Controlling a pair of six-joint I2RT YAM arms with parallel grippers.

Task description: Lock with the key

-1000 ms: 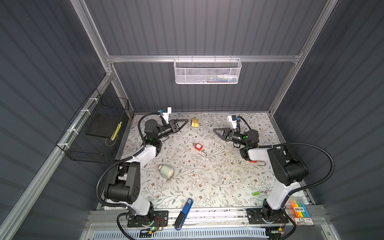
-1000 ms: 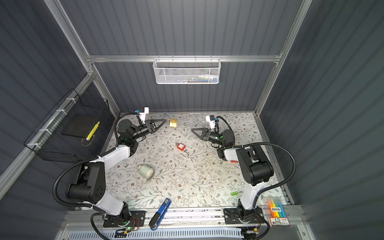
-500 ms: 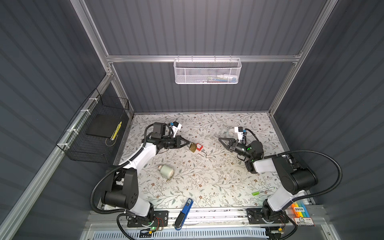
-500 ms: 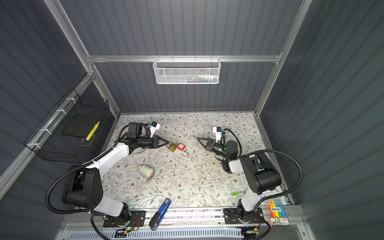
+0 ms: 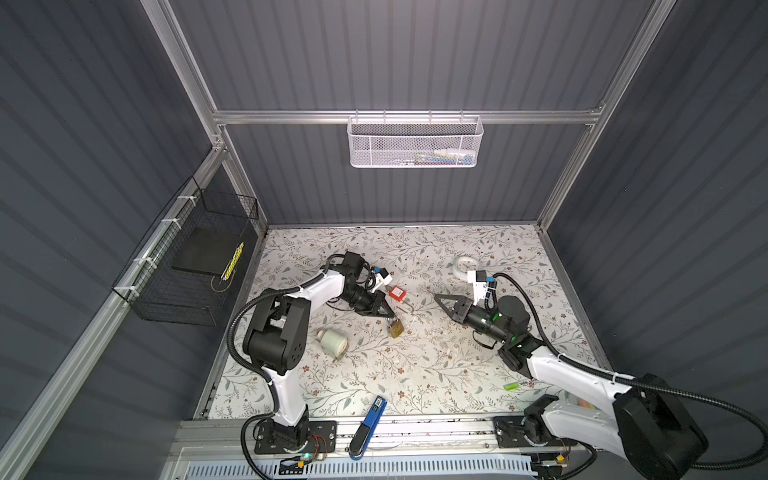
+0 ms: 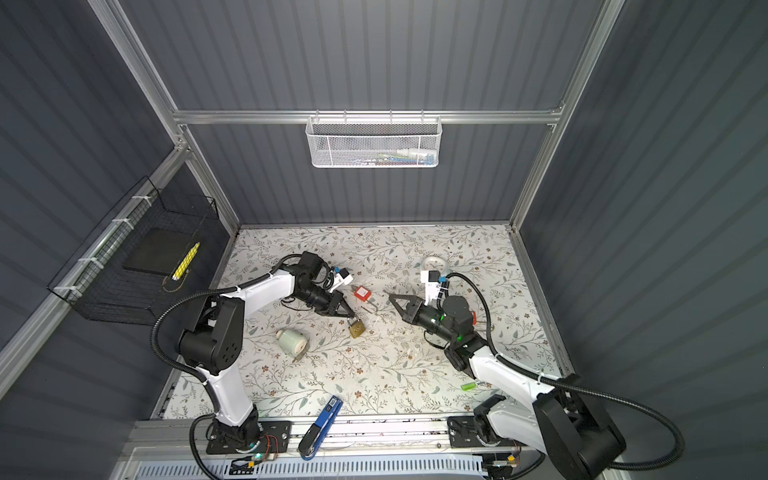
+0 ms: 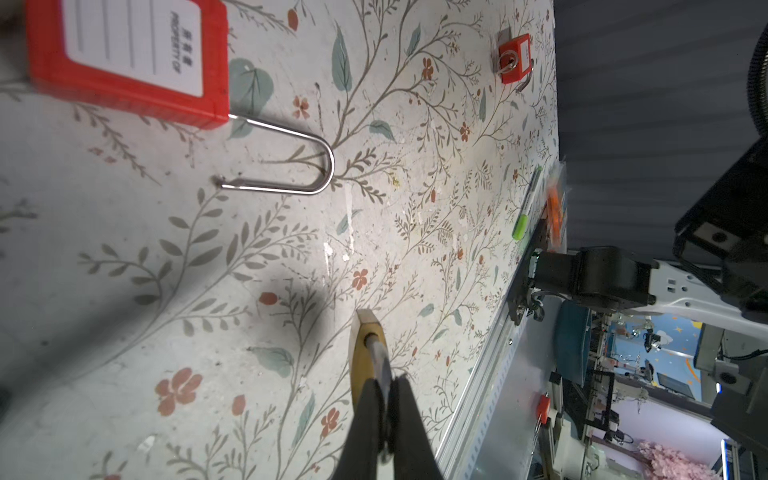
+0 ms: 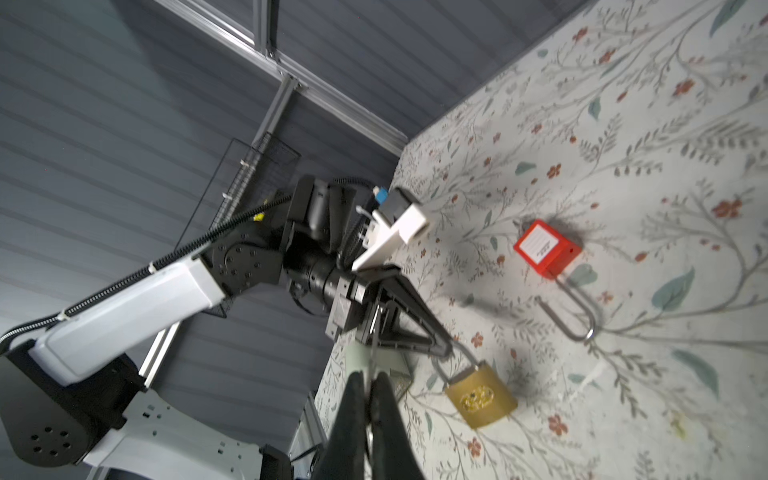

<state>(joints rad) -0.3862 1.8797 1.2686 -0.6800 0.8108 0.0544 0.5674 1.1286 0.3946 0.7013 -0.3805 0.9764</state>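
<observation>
In both top views the floral mat (image 5: 415, 374) covers the floor, and the locks sit a little below the centre of the frame. The red padlock (image 5: 397, 293) is the bigger one: a boxy red body with a white label and a long steel shackle swung open, lying flat on the mat. Just below it in the frame is the brass padlock (image 6: 356, 329), smaller, squat, gold-coloured and tilted. My left pincer (image 6: 351, 314) is pinched nearly closed on that brass padlock's thin shackle, and the lock hangs from my tips. My right pincer (image 5: 436, 297) hovers to the right of both locks, apart from them, tips pressed together and pointing their way. In the right wrist view a sliver of metal (image 8: 368, 436) shows between those tips, though I cannot tell what it is.
</observation>
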